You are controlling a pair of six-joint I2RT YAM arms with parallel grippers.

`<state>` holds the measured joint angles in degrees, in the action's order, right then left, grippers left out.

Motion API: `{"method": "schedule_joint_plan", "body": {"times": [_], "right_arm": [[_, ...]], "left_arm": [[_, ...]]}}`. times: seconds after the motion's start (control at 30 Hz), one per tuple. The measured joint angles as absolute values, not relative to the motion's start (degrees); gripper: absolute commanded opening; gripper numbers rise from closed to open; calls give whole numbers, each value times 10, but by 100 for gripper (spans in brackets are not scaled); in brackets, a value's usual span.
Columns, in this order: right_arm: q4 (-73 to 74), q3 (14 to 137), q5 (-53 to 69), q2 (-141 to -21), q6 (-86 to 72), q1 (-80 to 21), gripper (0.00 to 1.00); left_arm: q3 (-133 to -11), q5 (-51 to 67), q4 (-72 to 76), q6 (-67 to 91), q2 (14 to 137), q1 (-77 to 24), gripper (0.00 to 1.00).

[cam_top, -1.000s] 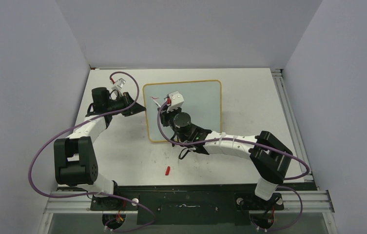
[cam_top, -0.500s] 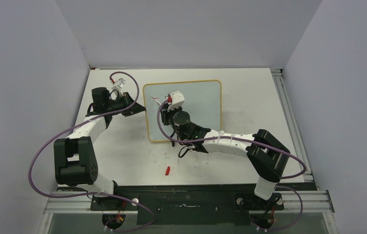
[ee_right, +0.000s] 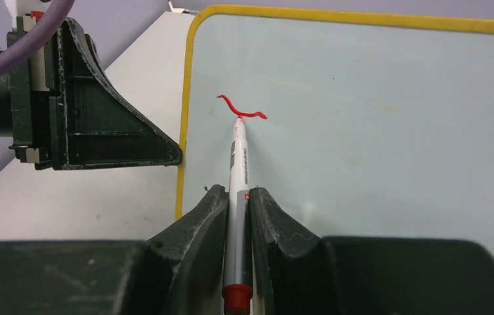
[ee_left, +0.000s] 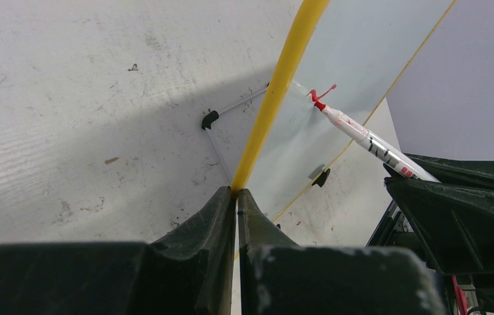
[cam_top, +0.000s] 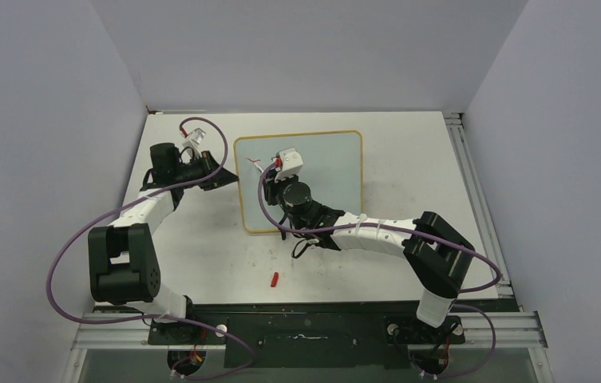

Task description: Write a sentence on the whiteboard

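The whiteboard (cam_top: 333, 171) stands on the table, pale and glossy with a yellow frame (ee_left: 283, 79). My left gripper (ee_left: 237, 192) is shut on the frame's left edge (cam_top: 235, 175). My right gripper (ee_right: 237, 191) is shut on a silver marker (ee_right: 238, 170) with a red end. The marker's tip touches the board (ee_right: 375, 131) near its upper left corner. Of the sentence, only a short wavy red stroke (ee_right: 241, 108) shows at the tip. In the left wrist view the marker (ee_left: 362, 134) slants up to that stroke (ee_left: 321, 93).
A small red marker cap (cam_top: 274, 278) lies on the table in front of the board. Two black clip feet (ee_left: 210, 119) (ee_left: 323, 176) sit under the board. A metal rail (cam_top: 472, 191) runs along the table's right edge.
The right arm's wrist and elbow have shifted slightly to the left. The left gripper and the board have not moved.
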<state>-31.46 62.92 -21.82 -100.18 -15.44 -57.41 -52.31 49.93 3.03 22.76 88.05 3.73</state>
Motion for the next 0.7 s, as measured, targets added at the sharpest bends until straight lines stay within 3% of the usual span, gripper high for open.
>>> {"method": "schedule_joint_plan", "body": {"times": [0.7], "right_arm": [[-316, 585, -224, -1001, -174, -593, 5]], "left_arm": [[-523, 495, 30, 227, 881, 37, 3]]}}
